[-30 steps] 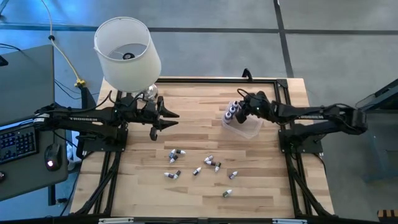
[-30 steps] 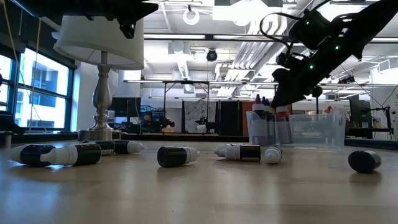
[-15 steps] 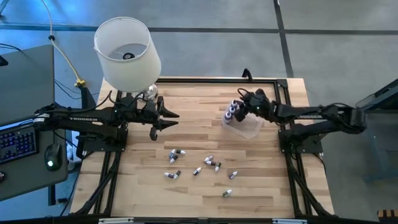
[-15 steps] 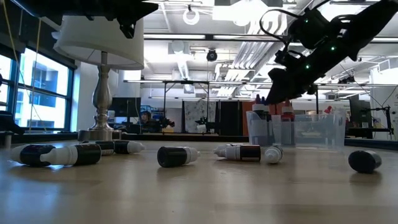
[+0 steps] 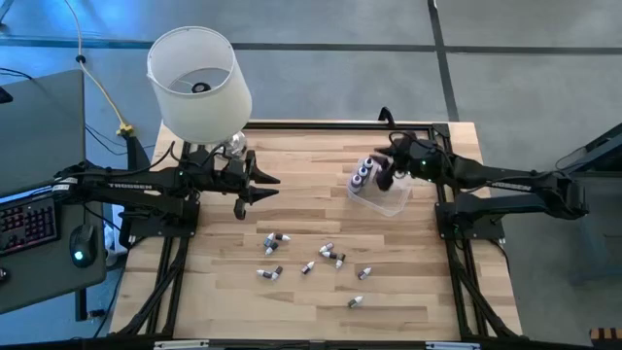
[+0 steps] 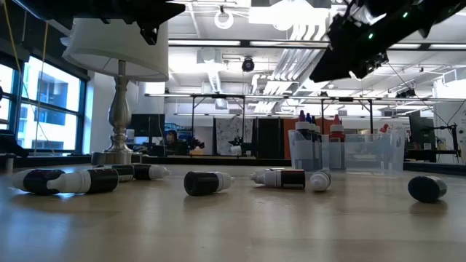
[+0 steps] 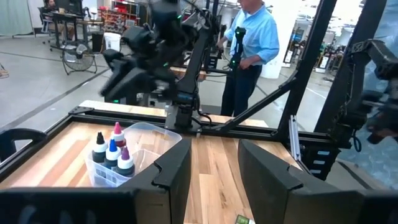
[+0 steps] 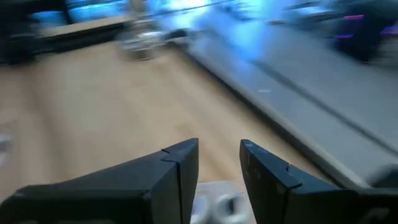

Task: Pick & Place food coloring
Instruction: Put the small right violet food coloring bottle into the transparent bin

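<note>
Wooden planks carry everything we work on, and the clear tub [image 5: 381,194] sits toward two o'clock from the table's [image 5: 292,301] middle. Our right gripper [image 5: 386,171], which a second ago hung low at the tub's rim, has lifted clear and now rides above it; in the low view it is well over the capped tips. Its fingers [image 8: 180,163] stand slightly apart with nothing between them, so we judge a bottle has just been dropped off. Four or so bottles of food coloring [image 7: 114,152] stand upright along the tub's left side. Roughly ten more loose bottles [image 5: 321,259] lie scattered around six o'clock of centre, so another fetch comes next. Our left gripper [image 5: 245,191] waits at ten o'clock by the lamp [image 5: 197,83], fingers spread and empty.
</note>
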`<state>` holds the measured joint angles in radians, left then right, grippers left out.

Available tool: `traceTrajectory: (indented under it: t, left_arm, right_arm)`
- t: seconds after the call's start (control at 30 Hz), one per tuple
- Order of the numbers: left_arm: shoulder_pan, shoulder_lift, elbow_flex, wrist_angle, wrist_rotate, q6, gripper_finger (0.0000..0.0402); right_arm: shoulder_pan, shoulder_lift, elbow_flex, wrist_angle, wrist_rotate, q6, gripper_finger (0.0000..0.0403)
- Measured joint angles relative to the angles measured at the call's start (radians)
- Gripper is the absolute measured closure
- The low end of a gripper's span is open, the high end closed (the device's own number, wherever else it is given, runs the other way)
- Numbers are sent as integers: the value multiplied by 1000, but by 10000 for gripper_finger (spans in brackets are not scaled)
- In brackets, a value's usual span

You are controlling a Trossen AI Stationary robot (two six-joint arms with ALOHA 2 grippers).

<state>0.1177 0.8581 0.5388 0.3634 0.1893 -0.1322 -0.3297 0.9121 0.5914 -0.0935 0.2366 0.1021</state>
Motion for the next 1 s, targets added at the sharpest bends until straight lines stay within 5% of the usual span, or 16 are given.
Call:
traceTrajectory:
  t: [0.2, 0.47, 0.57, 0.7, 1.0]
  left_arm:
    - [0, 0, 0, 0, 2, 0, 270]
    - [0, 0, 0, 0, 2, -3, 270]
    - [0, 0, 0, 0, 2, -3, 270]
    - [0, 0, 0, 1, 2, -7, 270]
    - [0, 0, 0, 38, 2, -67, 270]
  right_arm:
    - [178, 7, 29, -43, -327, 77, 313]
    - [537, 226, 28, 27, -448, 62, 307]
    - [632, 318, 28, 89, -426, -16, 307]
    - [696, 410, 28, 116, -269, -27, 304]
    - [697, 497, 28, 121, -335, 82, 300]
